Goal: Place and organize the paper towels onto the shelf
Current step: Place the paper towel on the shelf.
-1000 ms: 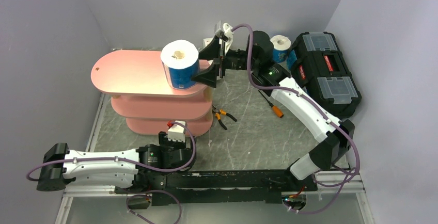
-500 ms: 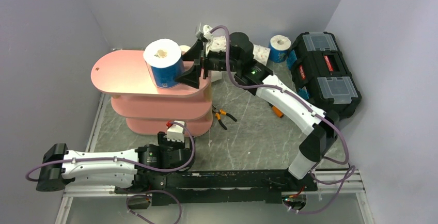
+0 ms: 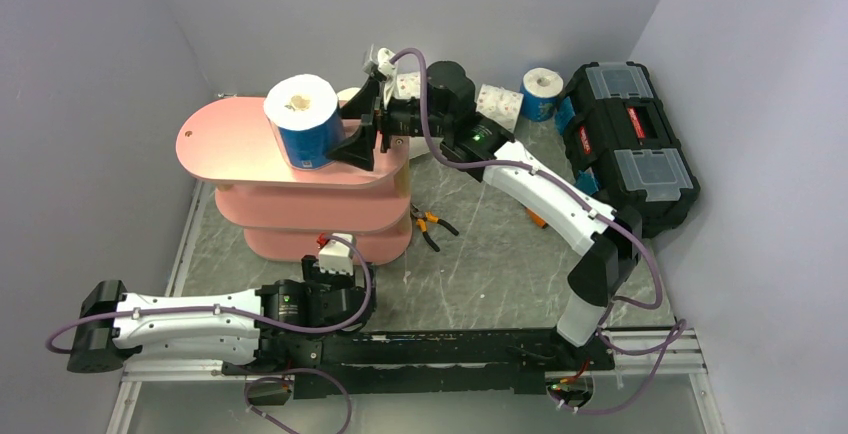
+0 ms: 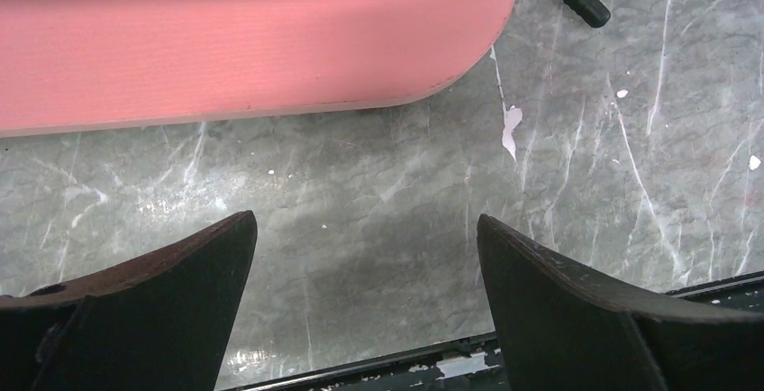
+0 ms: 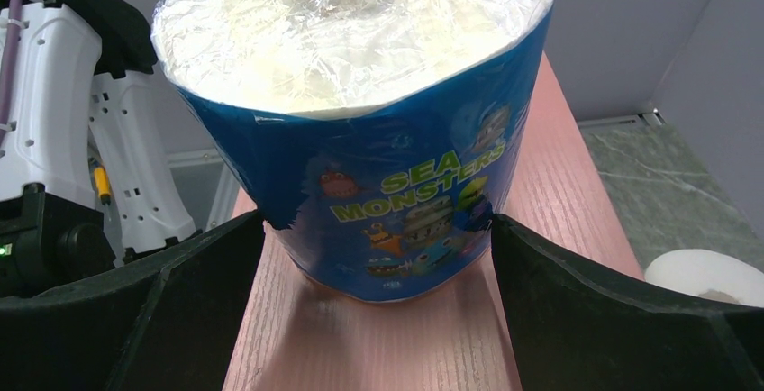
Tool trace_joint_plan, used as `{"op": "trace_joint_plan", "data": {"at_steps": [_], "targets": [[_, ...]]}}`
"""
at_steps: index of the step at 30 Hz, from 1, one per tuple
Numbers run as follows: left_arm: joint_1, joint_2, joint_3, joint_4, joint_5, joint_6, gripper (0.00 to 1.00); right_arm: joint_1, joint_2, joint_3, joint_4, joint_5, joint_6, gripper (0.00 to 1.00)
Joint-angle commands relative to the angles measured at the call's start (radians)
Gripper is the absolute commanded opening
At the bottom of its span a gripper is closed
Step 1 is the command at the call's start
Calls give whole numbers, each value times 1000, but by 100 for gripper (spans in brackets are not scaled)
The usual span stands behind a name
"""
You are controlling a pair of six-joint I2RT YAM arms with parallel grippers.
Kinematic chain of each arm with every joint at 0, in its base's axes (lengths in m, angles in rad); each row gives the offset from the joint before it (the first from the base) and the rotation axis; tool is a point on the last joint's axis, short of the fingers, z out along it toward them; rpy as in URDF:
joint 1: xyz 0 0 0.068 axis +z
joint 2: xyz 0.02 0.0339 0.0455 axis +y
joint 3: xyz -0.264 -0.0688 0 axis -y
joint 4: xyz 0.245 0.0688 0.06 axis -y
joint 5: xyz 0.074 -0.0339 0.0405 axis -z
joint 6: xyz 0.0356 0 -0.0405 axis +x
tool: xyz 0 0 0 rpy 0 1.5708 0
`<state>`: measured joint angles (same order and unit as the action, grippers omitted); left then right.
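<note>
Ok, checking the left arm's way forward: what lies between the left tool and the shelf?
Nothing: the left wrist view shows only bare grey table between the open left tool and the shelf, its pink board.

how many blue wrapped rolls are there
2. The near roll is on top of the shelf, at the tips of the open right gripper; the far roll stands beside the black toolbox. More may be hidden.

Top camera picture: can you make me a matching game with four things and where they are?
Things:
1. blue-wrapped roll
2. pliers
3. black toolbox
4. left gripper

Places or states:
A. on the table beside the shelf
B. open, above bare table
C. on top of the shelf, at the tips of the open right gripper
D. far right of the table

Pairs: 1-C; 2-A; 3-D; 4-B
</note>
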<state>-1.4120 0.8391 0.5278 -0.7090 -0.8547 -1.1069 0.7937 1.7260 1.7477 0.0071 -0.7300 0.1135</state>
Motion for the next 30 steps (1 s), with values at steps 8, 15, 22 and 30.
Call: {"op": "trace_joint_plan", "data": {"at_steps": [8, 15, 22, 30], "targets": [[-6, -10, -3, 5, -17, -7, 99, 5, -60, 19, -34, 35, -35, 100], [-7, 17, 14, 24, -4, 18, 99, -39, -232, -52, -76, 91, -54, 100], [-6, 49, 38, 59, 17, 51, 99, -50, -473, -252, -47, 357, -17, 100], [-6, 73, 25, 147, 40, 92, 99, -70, -662, -449, -134, 1139, 170, 99]]}}
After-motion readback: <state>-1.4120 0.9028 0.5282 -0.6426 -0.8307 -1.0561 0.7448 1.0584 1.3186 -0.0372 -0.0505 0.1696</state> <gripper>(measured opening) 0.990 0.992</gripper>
